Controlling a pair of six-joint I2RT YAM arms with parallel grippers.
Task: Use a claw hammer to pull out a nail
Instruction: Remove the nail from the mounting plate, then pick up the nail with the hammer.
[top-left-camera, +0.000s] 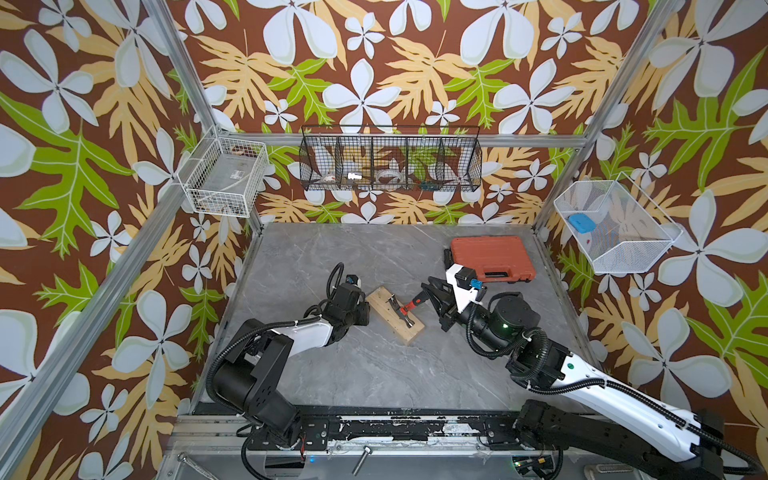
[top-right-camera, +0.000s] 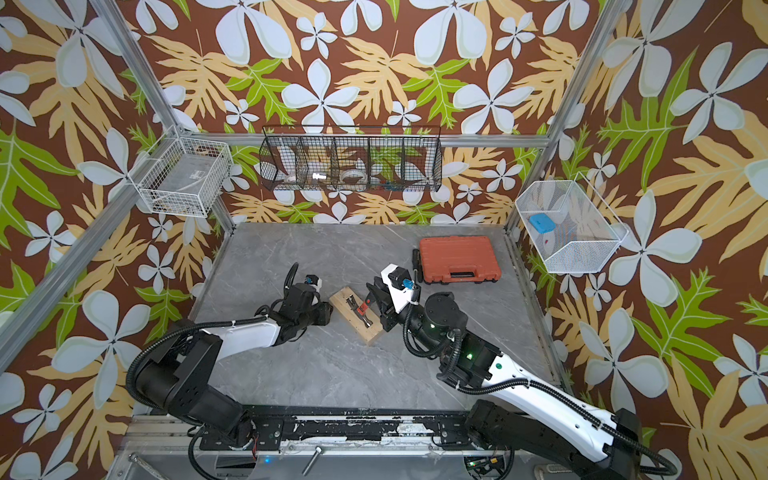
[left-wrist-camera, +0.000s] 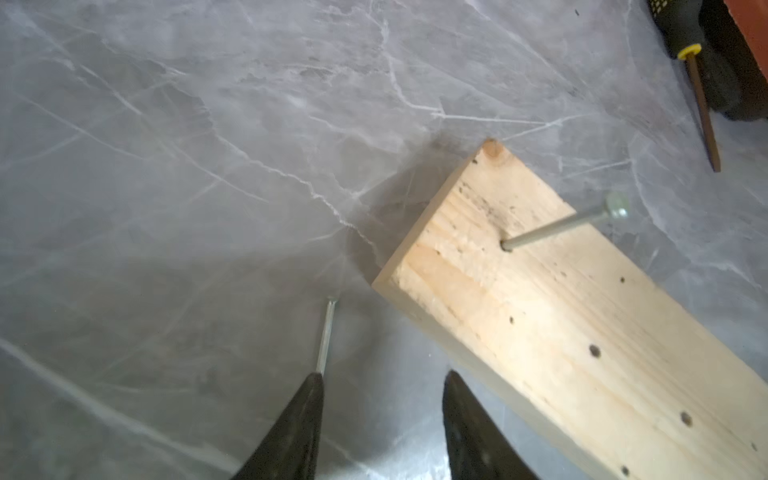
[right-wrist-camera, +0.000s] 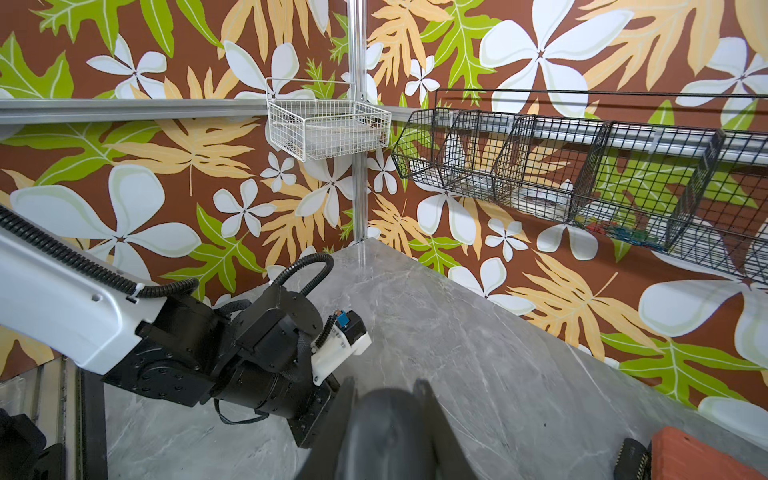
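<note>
- Grey marble tabletop (top-left-camera: 374, 365) between floral-papered walls, with an orange tool case (top-left-camera: 490, 257) at the far right.
- A wooden block (top-left-camera: 411, 333) lies mid-table, and a nail (left-wrist-camera: 557, 226) leans out of its far-left end.
- The claw hammer (top-left-camera: 409, 306) is held in the air above the block; its head does not touch the nail.
- The right gripper (right-wrist-camera: 385, 385) is clamped on the hammer's black tail end.
- The left gripper (left-wrist-camera: 383, 375), jaws apart and holding nothing, is just left of the block, beside a loose nail (left-wrist-camera: 328, 332).

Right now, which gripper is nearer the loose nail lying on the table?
Left. The left gripper is open with one fingertip right at the end of the loose nail; the right gripper is beyond the wooden block, shut on the claw hammer.
</note>
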